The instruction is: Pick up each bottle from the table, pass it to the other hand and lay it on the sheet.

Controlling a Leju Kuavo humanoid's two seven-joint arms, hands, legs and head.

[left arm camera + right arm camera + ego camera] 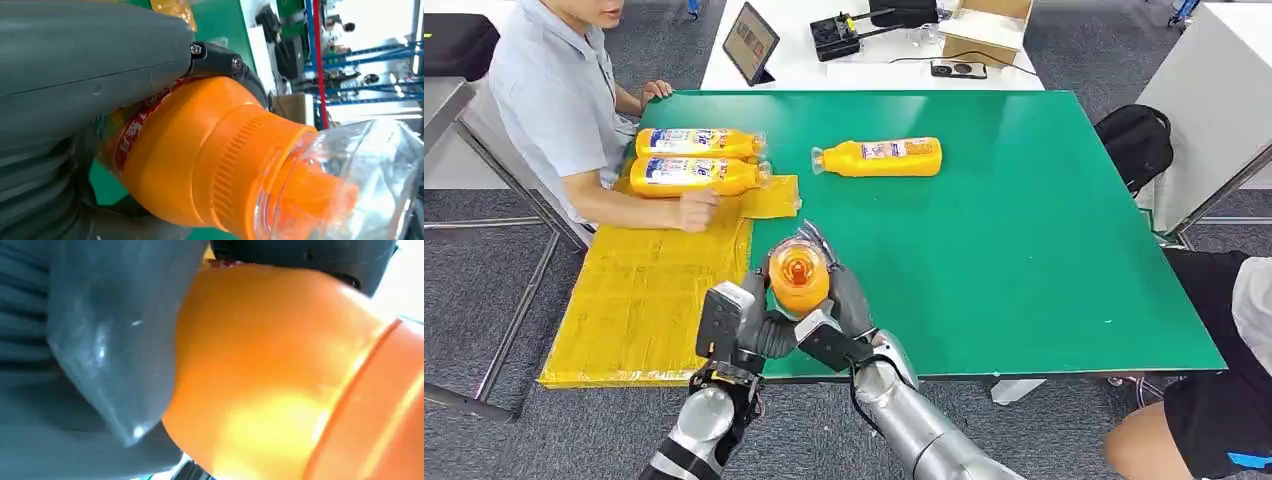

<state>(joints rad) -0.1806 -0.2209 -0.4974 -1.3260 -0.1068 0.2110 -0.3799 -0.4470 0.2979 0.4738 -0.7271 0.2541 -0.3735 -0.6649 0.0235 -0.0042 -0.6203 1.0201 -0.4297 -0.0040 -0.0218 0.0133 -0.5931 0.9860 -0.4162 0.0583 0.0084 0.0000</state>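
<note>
Green table [1024, 250] in front of you, yellow sheet [639, 300] hanging over its left edge with two orange bottles [694, 160] lying on the far end and a person's hand [696, 210] touching the nearer one. The left hand holds one upright orange bottle [799, 278] at the near edge; the right hand [844, 320] is open beside it. Another orange bottle [879, 157] lies on bare table further back.

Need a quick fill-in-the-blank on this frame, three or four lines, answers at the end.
1. The held bottle is gripped by the ____ robot hand.
2. The number of bottles lying on the yellow sheet is ____.
3. One lone bottle lies on the ____ table.
4. A person's hand rests on the ____ sheet.

Answers: left; two; green; yellow
</note>
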